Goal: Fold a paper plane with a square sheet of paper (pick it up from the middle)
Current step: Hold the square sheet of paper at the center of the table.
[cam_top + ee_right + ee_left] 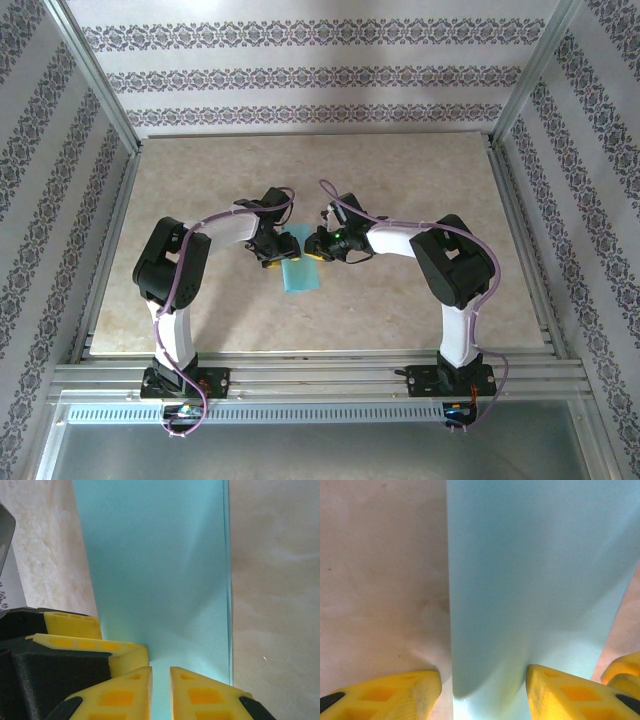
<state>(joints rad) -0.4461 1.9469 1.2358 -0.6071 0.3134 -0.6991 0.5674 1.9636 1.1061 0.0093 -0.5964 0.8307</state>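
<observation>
The square sheet of paper (301,273) lies on the table as a long turquoise strip, folded lengthwise. Both grippers meet around the middle of its length. My left gripper (482,695) stands open astride it, with one yellow finger (390,695) on the bare table and the other (565,695) on the paper (530,580). My right gripper (160,692) has its jaws almost together over smooth paper (160,570), with nothing between them. From above, the left gripper (274,251) and right gripper (313,247) nearly touch. The paper plane is out of view.
The beige marbled tabletop (400,310) is boxed in by an aluminium frame (320,375) and patterned walls. A finger of the left gripper (90,640) presses close beside my right fingers. A right finger (625,672) shows at the edge of the left wrist view.
</observation>
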